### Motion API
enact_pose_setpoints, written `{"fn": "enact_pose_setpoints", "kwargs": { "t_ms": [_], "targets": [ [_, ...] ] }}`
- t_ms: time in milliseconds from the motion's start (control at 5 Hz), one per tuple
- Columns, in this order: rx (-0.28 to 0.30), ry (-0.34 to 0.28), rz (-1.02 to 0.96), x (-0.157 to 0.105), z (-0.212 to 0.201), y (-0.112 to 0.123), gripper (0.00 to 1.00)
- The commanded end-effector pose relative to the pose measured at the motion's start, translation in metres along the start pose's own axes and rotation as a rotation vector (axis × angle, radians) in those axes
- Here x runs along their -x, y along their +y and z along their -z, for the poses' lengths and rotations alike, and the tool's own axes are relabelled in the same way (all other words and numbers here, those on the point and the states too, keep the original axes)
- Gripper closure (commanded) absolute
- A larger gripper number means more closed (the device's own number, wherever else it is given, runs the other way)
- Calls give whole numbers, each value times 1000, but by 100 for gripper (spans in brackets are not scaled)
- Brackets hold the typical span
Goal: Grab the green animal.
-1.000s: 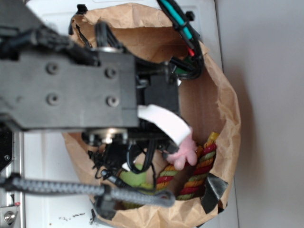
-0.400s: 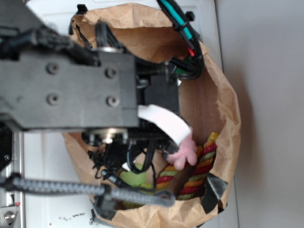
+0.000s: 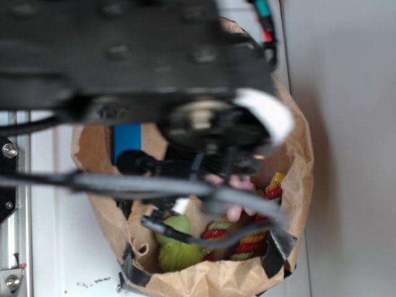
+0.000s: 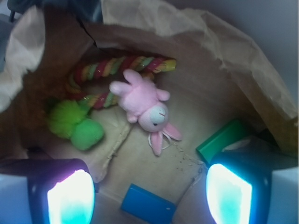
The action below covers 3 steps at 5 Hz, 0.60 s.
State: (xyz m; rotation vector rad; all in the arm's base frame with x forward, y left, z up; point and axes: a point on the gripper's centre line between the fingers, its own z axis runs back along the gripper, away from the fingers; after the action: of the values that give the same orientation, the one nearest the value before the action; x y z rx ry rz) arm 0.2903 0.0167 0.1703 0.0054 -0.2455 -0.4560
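A crumpled brown paper bag with soft, creased walls holds everything. On its floor lies the green animal, lime-green plush with a smooth rounded head and fuzzy body, against the bag's left wall in the wrist view; in the exterior view it sits near the bag's lower rim. Just beside it lies the pink plush bunny, resting against a twisted rope toy striped red, yellow and green. A flat dark-green rectangular block leans at the right wall, and a flat blue block lies at the near edge. The pincer hangs above the bag floor, its fingers spread wide apart, holding and touching nothing.
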Motion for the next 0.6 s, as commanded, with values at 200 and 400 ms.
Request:
{"fn": "enact_pose_setpoints", "kwargs": {
  "t_ms": [200,400],
  "targets": [
    [26,43,-4,0,-9,-3,0],
    [19,67,-9,-1,-2,-5,0]
  ]
}}
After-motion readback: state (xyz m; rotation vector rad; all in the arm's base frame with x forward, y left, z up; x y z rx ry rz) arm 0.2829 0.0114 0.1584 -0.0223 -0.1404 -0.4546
